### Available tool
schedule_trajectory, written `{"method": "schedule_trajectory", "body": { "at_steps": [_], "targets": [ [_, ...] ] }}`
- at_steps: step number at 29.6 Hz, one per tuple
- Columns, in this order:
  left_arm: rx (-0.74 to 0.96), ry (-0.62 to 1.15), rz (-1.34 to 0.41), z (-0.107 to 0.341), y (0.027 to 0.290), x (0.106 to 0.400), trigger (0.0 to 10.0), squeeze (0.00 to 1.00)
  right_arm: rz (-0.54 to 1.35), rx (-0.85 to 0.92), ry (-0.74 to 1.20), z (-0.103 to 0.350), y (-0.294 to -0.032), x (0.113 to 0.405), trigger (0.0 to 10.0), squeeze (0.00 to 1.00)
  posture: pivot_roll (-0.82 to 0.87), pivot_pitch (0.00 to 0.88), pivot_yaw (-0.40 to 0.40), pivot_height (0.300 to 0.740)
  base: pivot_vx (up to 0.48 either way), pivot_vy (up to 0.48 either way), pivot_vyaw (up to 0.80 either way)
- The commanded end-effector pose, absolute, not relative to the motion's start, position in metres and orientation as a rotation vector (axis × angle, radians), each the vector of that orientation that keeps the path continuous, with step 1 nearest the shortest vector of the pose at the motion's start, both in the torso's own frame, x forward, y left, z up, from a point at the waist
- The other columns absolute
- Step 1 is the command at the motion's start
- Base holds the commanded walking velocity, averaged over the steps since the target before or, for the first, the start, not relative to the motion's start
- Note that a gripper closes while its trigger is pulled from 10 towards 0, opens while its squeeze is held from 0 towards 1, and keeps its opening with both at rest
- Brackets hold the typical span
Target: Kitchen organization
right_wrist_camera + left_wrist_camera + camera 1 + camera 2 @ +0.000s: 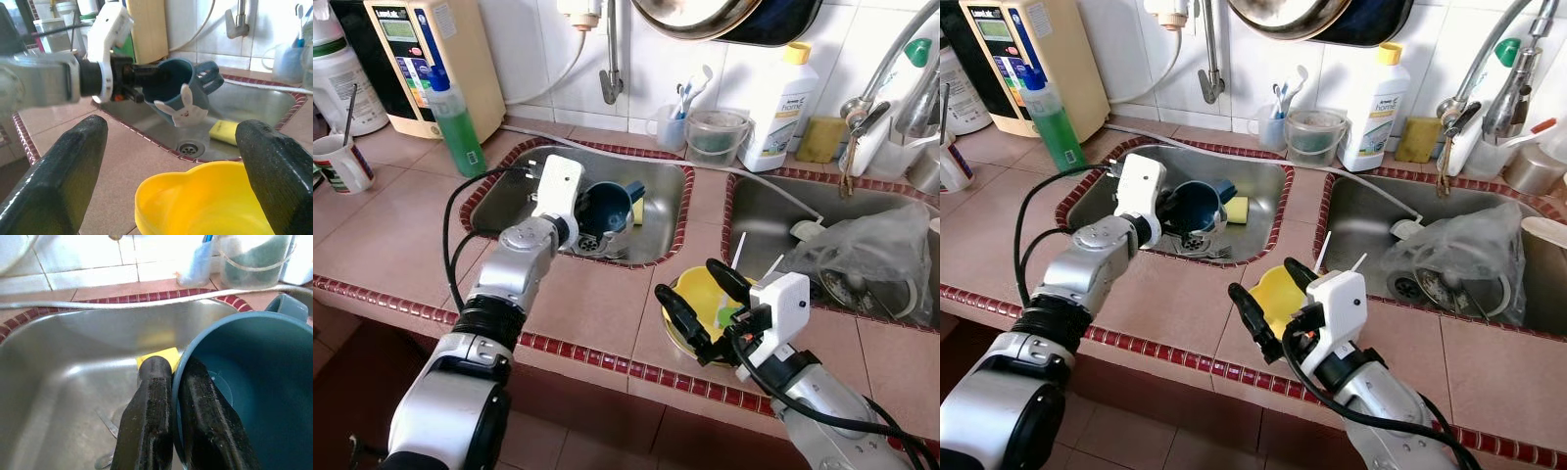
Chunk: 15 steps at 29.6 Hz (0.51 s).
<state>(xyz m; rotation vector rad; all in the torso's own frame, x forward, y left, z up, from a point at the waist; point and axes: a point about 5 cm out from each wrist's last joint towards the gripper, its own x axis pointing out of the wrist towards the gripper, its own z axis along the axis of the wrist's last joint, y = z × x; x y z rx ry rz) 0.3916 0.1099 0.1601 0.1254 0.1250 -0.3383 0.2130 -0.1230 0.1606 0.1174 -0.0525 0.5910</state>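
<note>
I see my left gripper (168,396) pinching the rim of the blue cup (605,208) over the left sink (499,201); my right gripper (697,298) spreads wide around the yellow bowl (205,203) on the counter (396,235).

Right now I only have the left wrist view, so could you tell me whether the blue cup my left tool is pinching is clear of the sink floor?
Observer: Yes. The right wrist view shows the blue cup held in the air over the drain, tipped on its side, with the left tool shut on its rim.
Operator: Thank you. Where is the right tool?
Observer: The right tool is open over the counter between the two sinks, with one finger on either side of a yellow bowl.
Operator: Is there anything on the cup's outside?
Observer: Yes, a white rabbit figure.
</note>
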Motion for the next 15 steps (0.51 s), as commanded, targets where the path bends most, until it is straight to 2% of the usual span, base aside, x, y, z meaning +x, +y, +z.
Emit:
{"method": "schedule_trajectory", "body": {
  "at_steps": [1, 15],
  "targets": [
    [0.159, 0.061, -0.327, 0.168, 0.107, 0.395, 10.0, 0.0, 0.574, 0.116, -0.056, 0.164, -0.127, 0.211, 10.0, 0.0, -0.08, 0.01, 0.03, 0.74, 0.0, 0.0, 0.0],
    [0.265, 0.071, -0.259, 0.141, 0.112, 0.392, 10.0, 0.0, 0.553, 0.108, -0.057, 0.167, -0.129, 0.209, 10.0, 0.0, -0.1, 0.015, 0.033, 0.74, 0.0, 0.0, 0.0]
  ]
}}
